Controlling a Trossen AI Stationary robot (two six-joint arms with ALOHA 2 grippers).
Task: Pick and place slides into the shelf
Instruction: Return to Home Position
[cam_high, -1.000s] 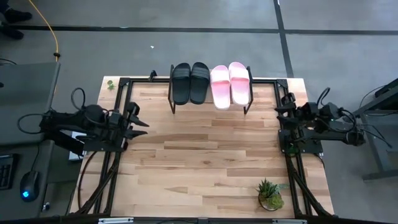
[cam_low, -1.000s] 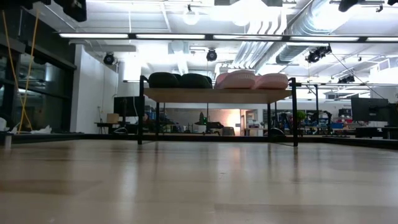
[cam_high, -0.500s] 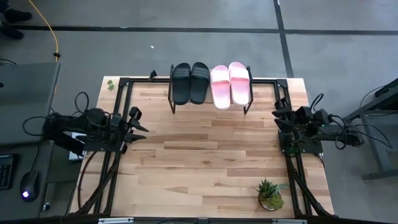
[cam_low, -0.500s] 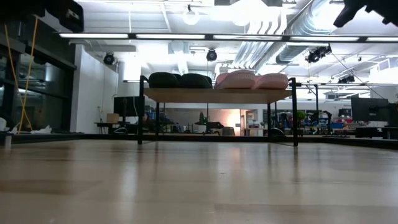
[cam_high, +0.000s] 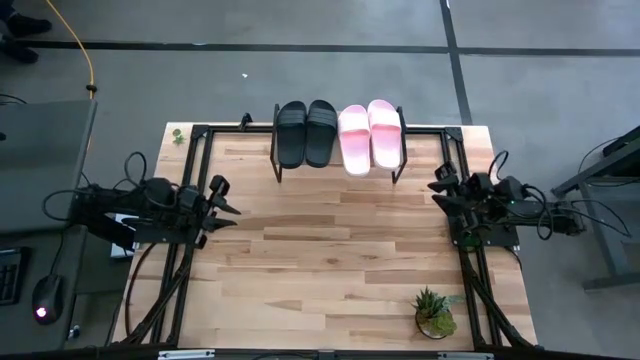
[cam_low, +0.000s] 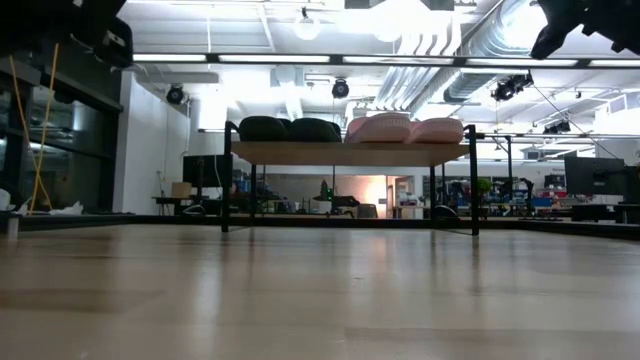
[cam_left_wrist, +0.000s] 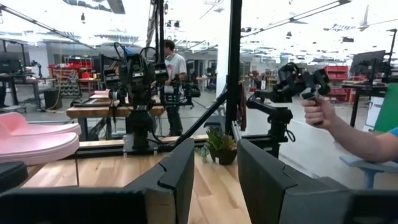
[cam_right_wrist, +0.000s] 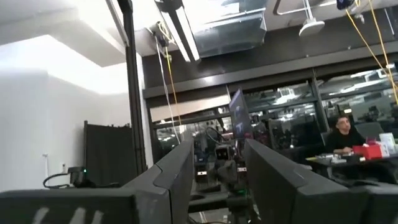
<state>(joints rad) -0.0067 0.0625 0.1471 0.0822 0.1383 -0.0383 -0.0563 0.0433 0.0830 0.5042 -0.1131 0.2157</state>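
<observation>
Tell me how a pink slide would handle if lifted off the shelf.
Probably light for their size: the pink slides look like moulded foam. Unlikely to roll or tip, since they lie flat, side by side, on the shelf.

I count two black open-toe slides, two light pink wide-strap slides, one low wood-topped black-legged shelf, one small green potted plant.

Low view: long white ceiling strip lights blown out overhead w/ sheen on light wooden tabletop; high view evenly lit.
</observation>
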